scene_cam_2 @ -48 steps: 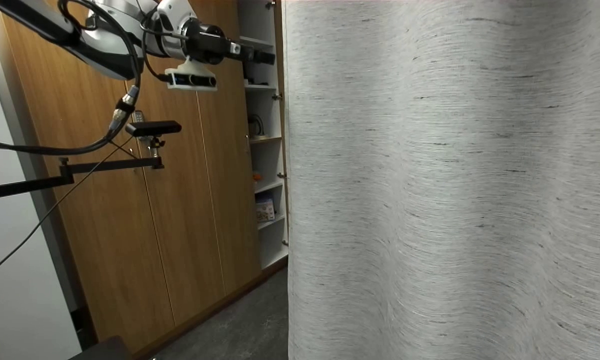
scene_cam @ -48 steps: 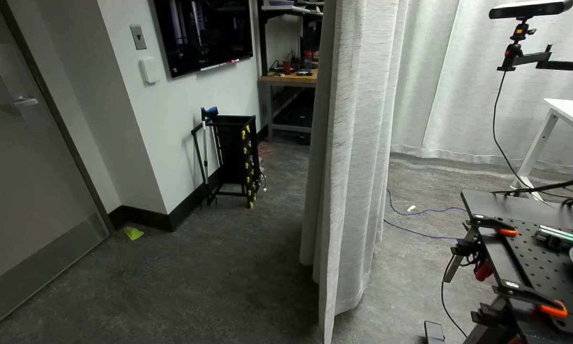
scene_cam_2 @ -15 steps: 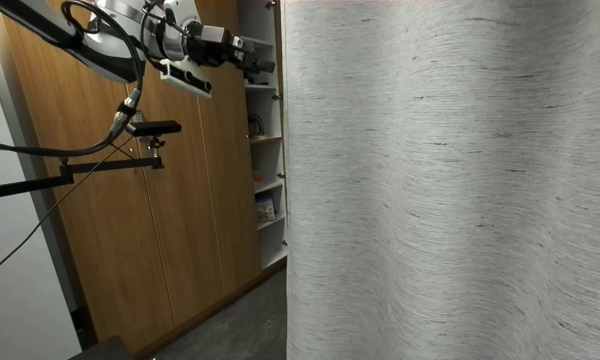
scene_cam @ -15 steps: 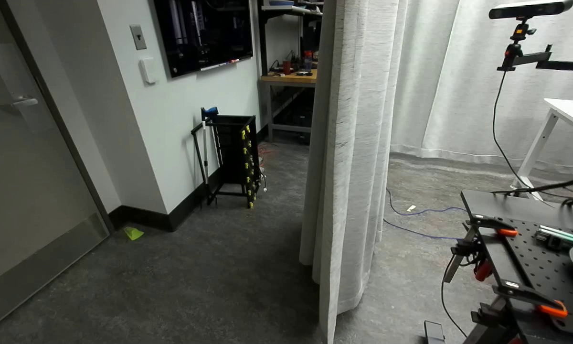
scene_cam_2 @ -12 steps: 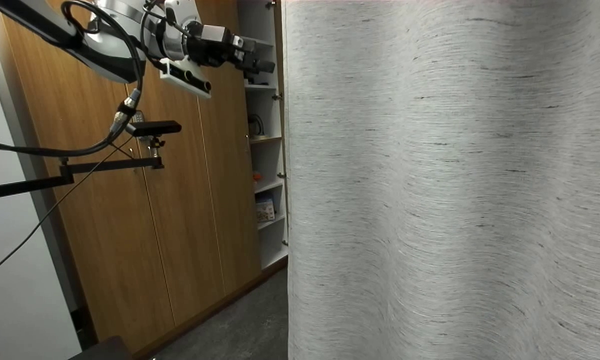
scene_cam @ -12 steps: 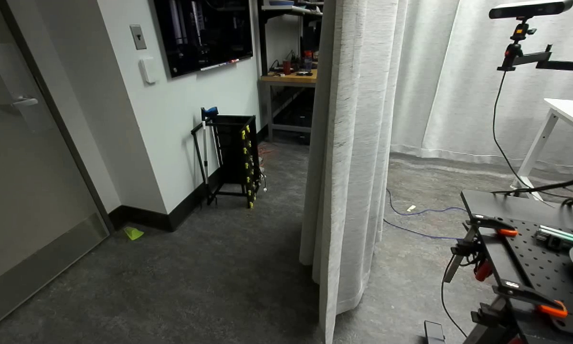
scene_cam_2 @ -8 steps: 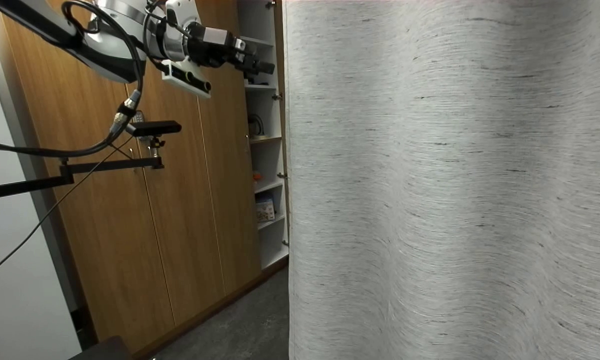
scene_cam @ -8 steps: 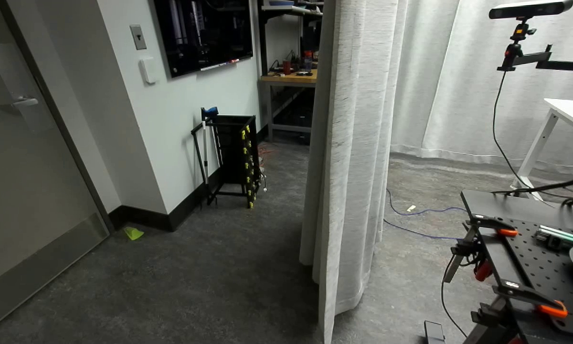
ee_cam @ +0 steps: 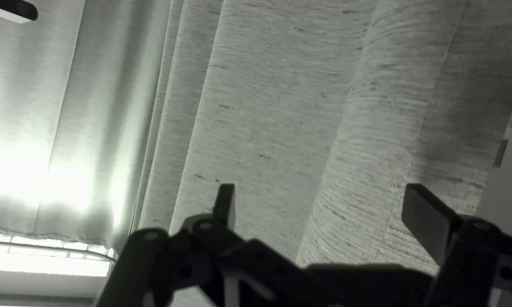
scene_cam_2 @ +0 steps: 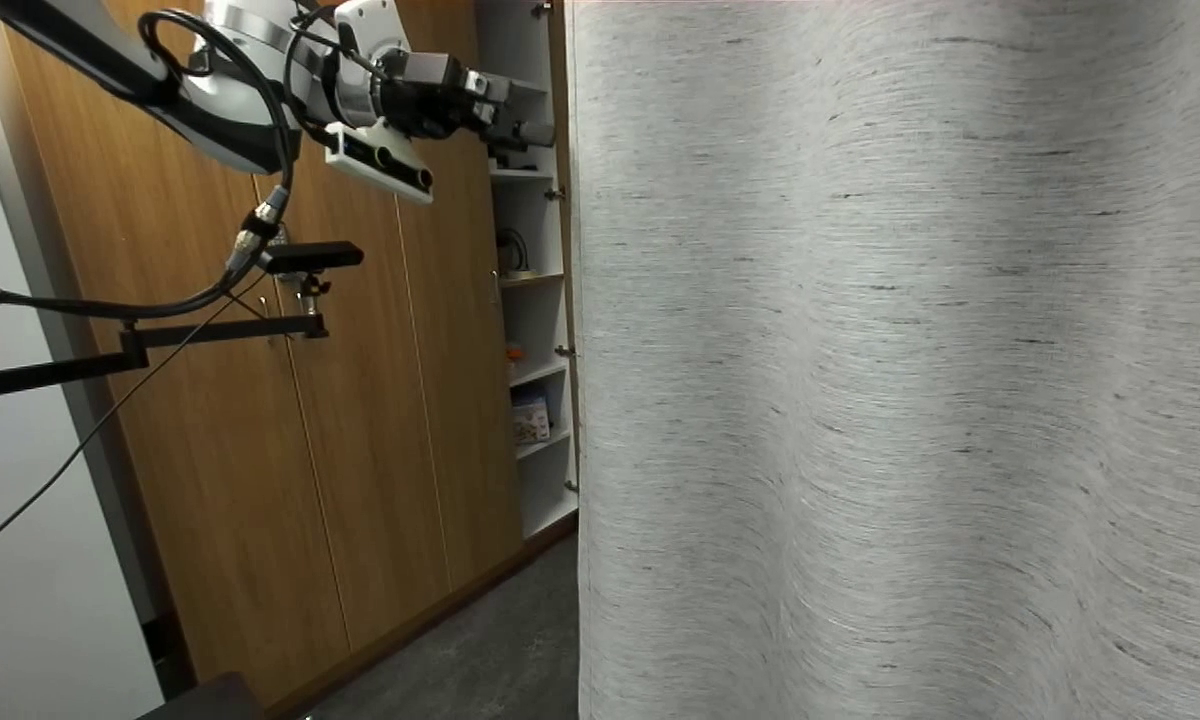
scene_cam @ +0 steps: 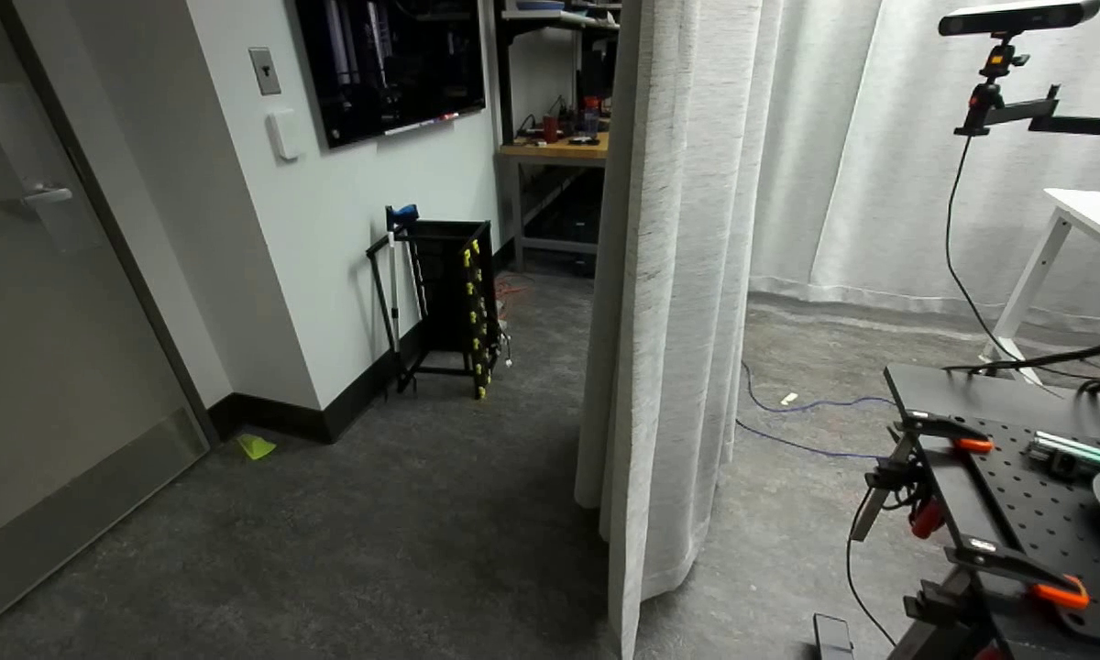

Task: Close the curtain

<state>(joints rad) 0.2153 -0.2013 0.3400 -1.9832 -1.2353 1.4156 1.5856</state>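
Gripper, spread wide and empty, faces the curtain, whose hem shows only in an exterior view

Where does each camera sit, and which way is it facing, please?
Wrist view: mounted on the arm, facing the curtain, the open claw showing.
An exterior view: outside the robot, facing a wooden cabinet and the curtain's broad face; the arm and claw show upper left.
An exterior view: outside the robot, looking down at the curtain's edge, a door left, a perforated table right; no robot part identifiable.
Shared: the curtain appears in both exterior views.
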